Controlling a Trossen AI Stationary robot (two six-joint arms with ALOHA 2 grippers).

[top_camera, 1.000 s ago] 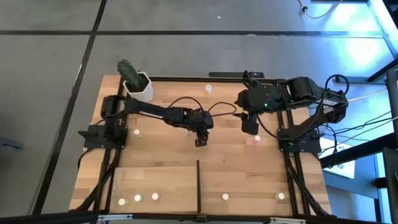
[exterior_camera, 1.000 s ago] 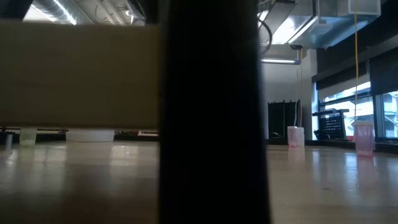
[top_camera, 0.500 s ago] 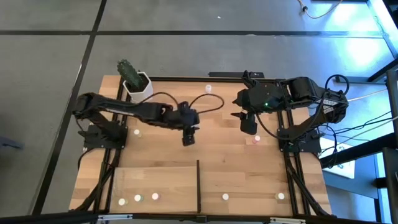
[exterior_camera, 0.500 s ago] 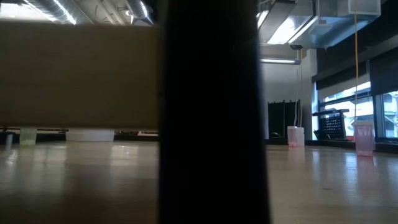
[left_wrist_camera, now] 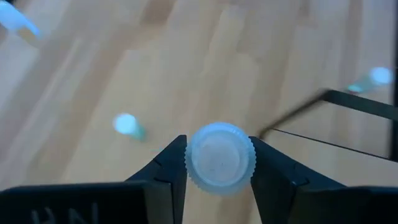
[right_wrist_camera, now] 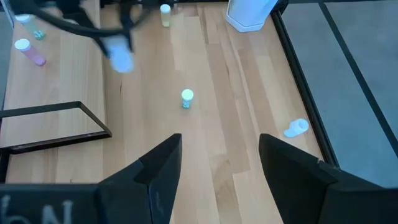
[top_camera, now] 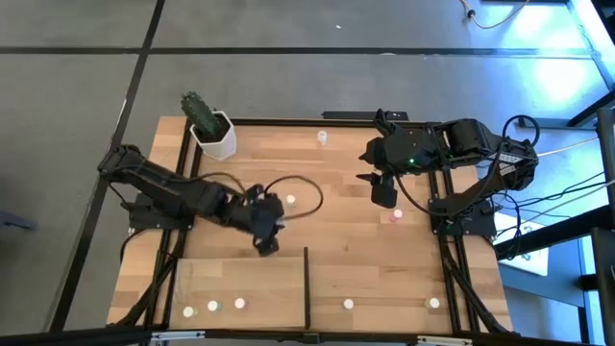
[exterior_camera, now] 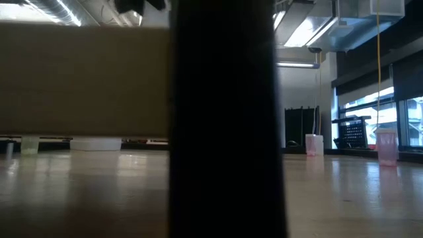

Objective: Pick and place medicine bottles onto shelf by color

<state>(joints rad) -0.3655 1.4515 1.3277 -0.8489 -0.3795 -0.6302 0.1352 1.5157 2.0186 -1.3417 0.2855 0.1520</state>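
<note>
Left wrist view: left gripper [left_wrist_camera: 219,163] clamps a bottle [left_wrist_camera: 220,155] by its round ribbed, seemingly white cap above grained wooden table [left_wrist_camera: 186,56]; right gripper [right_wrist_camera: 219,163] open.

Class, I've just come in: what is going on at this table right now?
The left gripper holds a medicine bottle by its white cap and hangs just short of the shelf, near the black divider. Five bottles already stand along the shelf's near edge, three left of the divider and two right. The right gripper is open and empty, waiting on the table's right side near a pink bottle.
</note>
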